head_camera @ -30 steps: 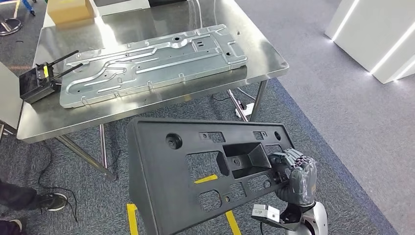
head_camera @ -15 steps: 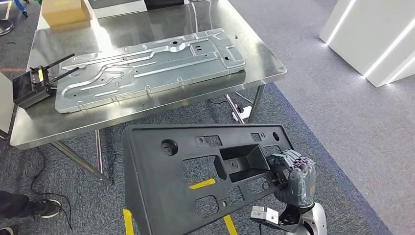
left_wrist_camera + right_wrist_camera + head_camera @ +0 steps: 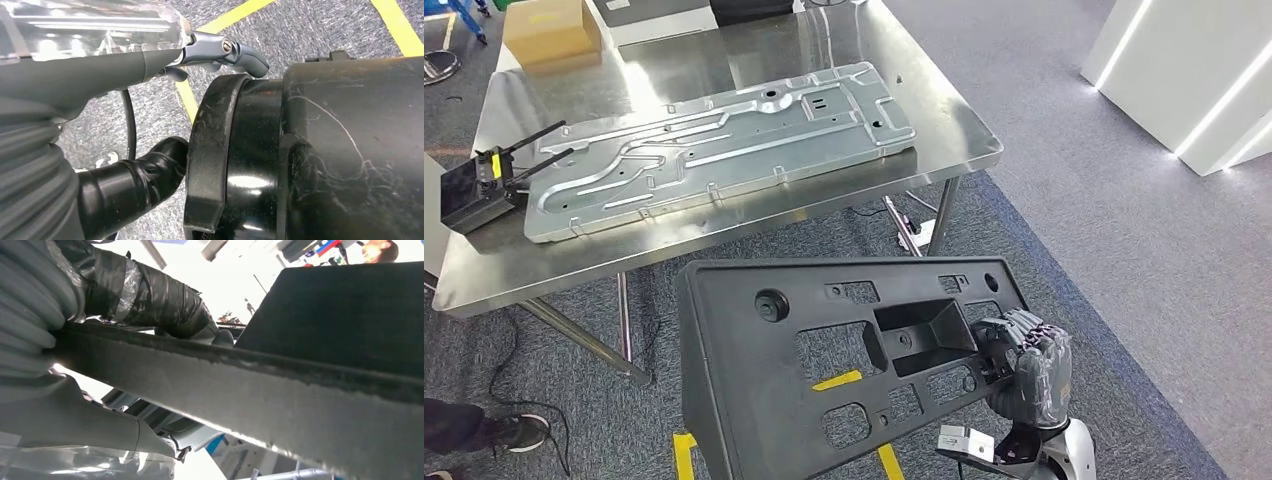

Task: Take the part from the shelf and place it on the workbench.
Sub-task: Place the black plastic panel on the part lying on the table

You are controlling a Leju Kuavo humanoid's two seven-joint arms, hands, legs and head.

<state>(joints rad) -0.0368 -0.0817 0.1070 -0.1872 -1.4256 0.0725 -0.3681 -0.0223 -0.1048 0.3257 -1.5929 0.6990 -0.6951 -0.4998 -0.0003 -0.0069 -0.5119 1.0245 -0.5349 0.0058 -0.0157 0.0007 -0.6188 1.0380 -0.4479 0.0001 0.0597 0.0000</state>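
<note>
The part is a large black plastic panel (image 3: 844, 360) with cut-outs and a box-shaped recess, held tilted in front of me, on the near side of the steel workbench (image 3: 954, 140). My right hand (image 3: 1024, 365) grips its right edge; in the right wrist view a taped finger (image 3: 150, 295) lies over the panel edge (image 3: 300, 385). In the left wrist view my left hand (image 3: 65, 165) is open and holds nothing, with a grey finger (image 3: 145, 170) near a round black rim (image 3: 210, 150). In the head view the panel hides that hand.
A long stamped metal plate (image 3: 724, 140) covers most of the workbench. A black device with antennas (image 3: 474, 185) sits at its left end and a cardboard box (image 3: 544, 30) at the far corner. A person's shoe (image 3: 464, 425) and yellow floor tape (image 3: 682, 455) lie on the carpet.
The whole picture has shifted a little, so the camera moved; the workbench now sits slightly further left. My right hand keeps the same hold on the black panel.
</note>
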